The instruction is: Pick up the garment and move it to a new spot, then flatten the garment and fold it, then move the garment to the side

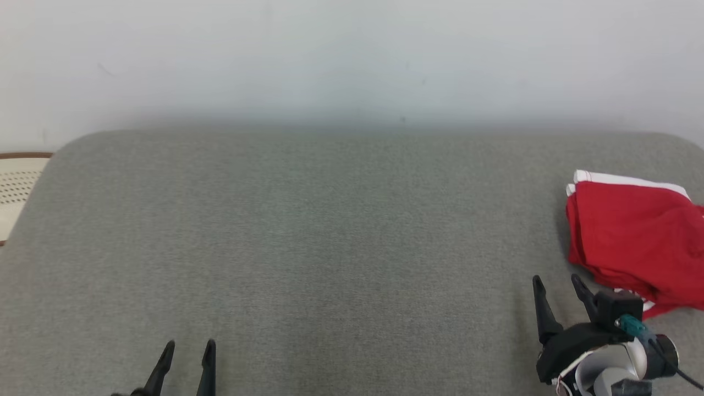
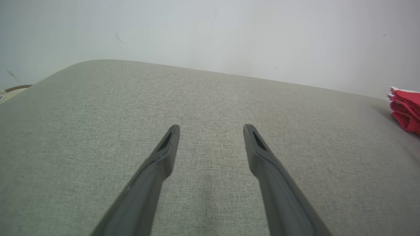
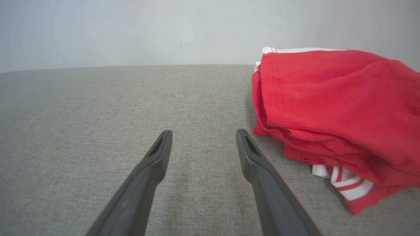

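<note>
Fingers (image 3: 154,164) wide apart, empty, right gripper (image 1: 555,278) beside garment (image 1: 632,236)

Just beside the black-fingered right gripper (image 1: 555,278), the garment (image 1: 632,236) is bright red, edged in white, with a red-and-white striped cuff. A teal plug (image 1: 632,325) sits on that wrist. The padded surface (image 1: 330,247) is flecked grey and the wall (image 1: 352,55) pale grey. Far out past the left gripper (image 1: 190,341), equally black, is a cream, dot-patterned panel (image 1: 16,187) with a brown rim.

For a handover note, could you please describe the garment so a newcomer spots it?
Find the grey cushion below the pale wall. At its right edge, just past the right pincer, lies the garment: a red bundle with white trim, the one bright thing on it.
</note>
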### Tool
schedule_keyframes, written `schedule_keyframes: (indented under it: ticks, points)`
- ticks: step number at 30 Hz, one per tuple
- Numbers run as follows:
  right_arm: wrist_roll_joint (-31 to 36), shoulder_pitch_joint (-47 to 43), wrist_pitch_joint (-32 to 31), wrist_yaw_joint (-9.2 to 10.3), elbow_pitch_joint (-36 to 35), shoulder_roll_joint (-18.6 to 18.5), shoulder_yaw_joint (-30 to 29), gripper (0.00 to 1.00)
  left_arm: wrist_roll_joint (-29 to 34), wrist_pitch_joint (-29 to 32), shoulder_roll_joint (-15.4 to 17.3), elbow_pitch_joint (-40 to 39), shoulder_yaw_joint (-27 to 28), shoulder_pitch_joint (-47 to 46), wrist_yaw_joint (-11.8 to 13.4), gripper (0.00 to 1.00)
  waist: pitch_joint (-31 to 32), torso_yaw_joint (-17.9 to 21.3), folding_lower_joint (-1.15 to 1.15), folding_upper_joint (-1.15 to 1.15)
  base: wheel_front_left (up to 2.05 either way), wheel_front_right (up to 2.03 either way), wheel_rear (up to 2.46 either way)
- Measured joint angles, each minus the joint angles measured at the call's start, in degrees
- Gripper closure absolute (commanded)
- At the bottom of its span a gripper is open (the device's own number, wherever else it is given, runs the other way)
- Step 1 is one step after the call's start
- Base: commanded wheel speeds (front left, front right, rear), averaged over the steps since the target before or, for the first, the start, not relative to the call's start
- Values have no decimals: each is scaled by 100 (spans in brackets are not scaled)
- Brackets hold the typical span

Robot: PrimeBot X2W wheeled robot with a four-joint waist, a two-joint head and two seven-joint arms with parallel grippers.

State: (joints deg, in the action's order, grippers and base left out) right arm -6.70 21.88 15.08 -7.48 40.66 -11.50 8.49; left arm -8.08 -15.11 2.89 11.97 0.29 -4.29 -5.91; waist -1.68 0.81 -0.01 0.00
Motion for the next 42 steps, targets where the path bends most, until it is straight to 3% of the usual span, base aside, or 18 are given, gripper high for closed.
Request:
schedule_keyframes:
  ticks: [13, 42]
  points:
    - [47, -923, 1, 0, -1170, 387, -408, 0, 99, 0, 1, 40, 347, 383, 249, 0, 479, -343, 0, 0, 0, 0, 0]
    - [299, -1503, 1, 0, -2114, 728, -530, 0, 361, 0, 0, -40, 599, 486, 316, 0, 570, 45, 1, 1, 0, 0, 0]
